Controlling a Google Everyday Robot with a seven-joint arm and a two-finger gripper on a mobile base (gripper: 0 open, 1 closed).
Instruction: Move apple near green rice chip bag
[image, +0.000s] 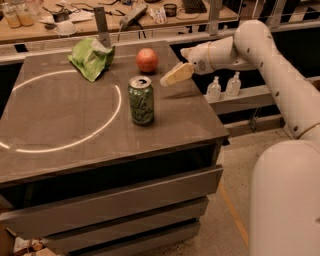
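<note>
Three things are carried by the desk (65, 130). The apple (147, 60) sits toward the far edge. The green rice chip bag (91, 58) lies on the camera's left of it, near but apart. A green soda can (141, 100) stands upright nearer the front.

The reach toward the apple is judged to be the step in hand, and the fruit is not yet grasped. The claw (167, 79) is held just to the camera's right of the apple, low over the desk and pointed at the fruit, with a small gap between them. Nothing is held by it, and nothing is seen to be touched. The claw is wide open.

For the next move, the gap would have to be closed and the apple enclosed around its widest part. It would then be carried leftward and set down just beside the bag, the can being kept clear of.
</note>
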